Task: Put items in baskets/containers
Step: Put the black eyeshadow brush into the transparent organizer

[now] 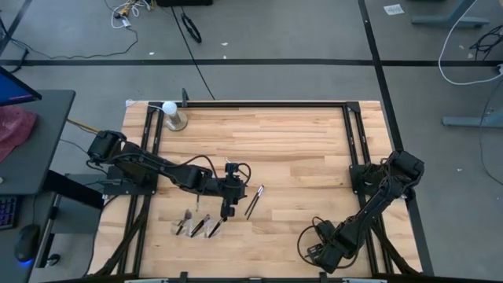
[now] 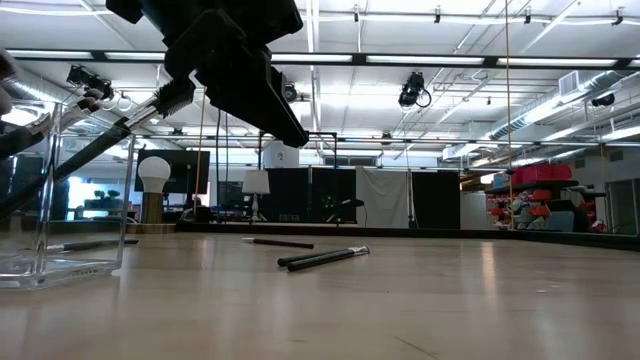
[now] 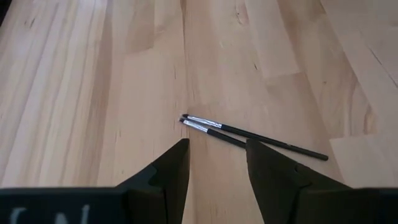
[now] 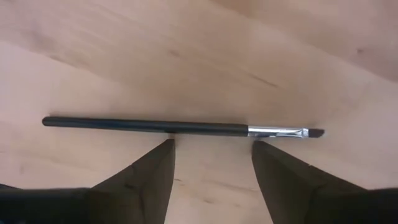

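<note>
Left end effector (image 1: 227, 211), open and empty, hangs above bare table, brush pair (image 1: 255, 200) at its 2 o'clock; right end effector (image 4: 212, 163) open, empty, over one brush (image 4: 149, 125).

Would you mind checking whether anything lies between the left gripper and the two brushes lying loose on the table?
Nothing visible does. The left gripper is open, with only bare table between it and the two brushes.
</note>
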Action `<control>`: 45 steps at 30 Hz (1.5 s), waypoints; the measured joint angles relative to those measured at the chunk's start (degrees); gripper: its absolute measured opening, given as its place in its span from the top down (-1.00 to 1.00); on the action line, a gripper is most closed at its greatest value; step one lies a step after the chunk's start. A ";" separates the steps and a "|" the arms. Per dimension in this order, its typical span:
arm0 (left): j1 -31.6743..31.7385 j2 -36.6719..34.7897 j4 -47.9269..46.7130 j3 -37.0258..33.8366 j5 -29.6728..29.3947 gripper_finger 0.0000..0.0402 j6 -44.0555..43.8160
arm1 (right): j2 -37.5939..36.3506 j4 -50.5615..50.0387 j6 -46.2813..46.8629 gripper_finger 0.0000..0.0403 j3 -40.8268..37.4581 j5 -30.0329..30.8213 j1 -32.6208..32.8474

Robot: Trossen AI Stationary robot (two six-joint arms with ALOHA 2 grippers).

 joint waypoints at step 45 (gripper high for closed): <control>0.00 -0.02 0.02 0.00 -0.01 0.20 0.02 | -0.09 -6.66 -43.10 -0.09 -0.07 1.34 -12.11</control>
